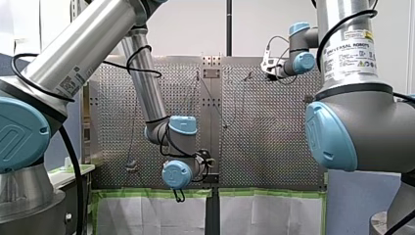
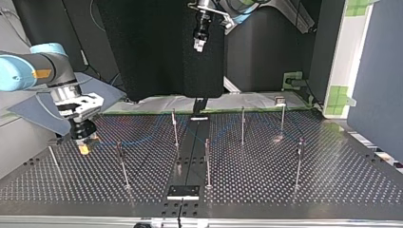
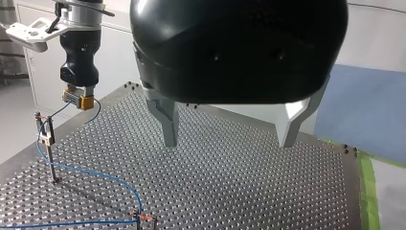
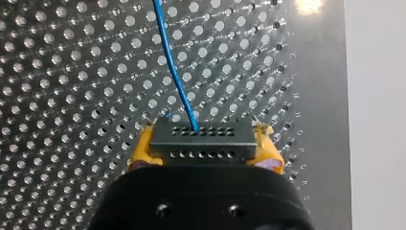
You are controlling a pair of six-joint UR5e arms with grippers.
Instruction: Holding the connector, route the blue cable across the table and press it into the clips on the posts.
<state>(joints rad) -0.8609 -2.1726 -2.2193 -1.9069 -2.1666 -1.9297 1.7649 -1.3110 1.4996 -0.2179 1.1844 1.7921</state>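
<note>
the thin blue cable (image 4: 174, 72) leaves the dark grey rectangular connector (image 4: 202, 138) and runs out of frame; the yellow pads (image 4: 142, 146) on both sides of that connector show plainly.

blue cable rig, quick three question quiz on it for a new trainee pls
1. True or false: my left gripper is shut on the blue cable.
2. The pads clamping the connector are: A yellow, B green, C white.
3. Which gripper holds the connector?

Key: 1 false, it is open and empty. 2 A. 3 my right gripper.
</note>
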